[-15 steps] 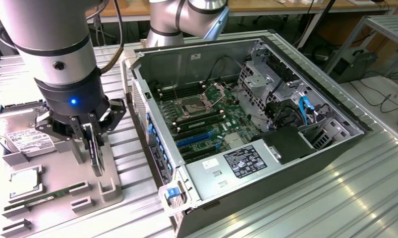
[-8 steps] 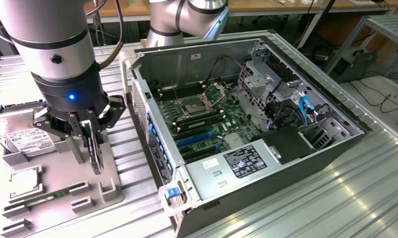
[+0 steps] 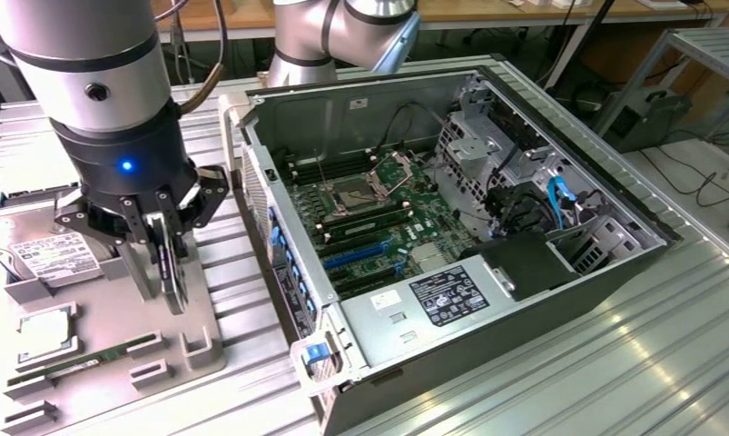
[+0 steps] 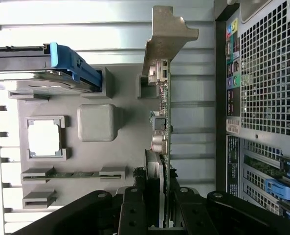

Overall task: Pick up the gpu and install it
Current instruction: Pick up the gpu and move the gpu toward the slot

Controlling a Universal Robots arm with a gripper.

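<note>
Now | end effector clamped on gpu | computer case beside | hard drive near

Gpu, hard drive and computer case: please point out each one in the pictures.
gpu point(image 4: 167, 98), wrist view, edge of its green board.
hard drive point(image 3: 53, 256), exterior view, its white label.
computer case point(image 3: 522, 350), exterior view, its dark outer wall.

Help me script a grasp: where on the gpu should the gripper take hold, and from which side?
Best pinch the gpu across its flat faces at the top edge, away from the bracket, coming from above: it hangs on edge above the tray.
</note>
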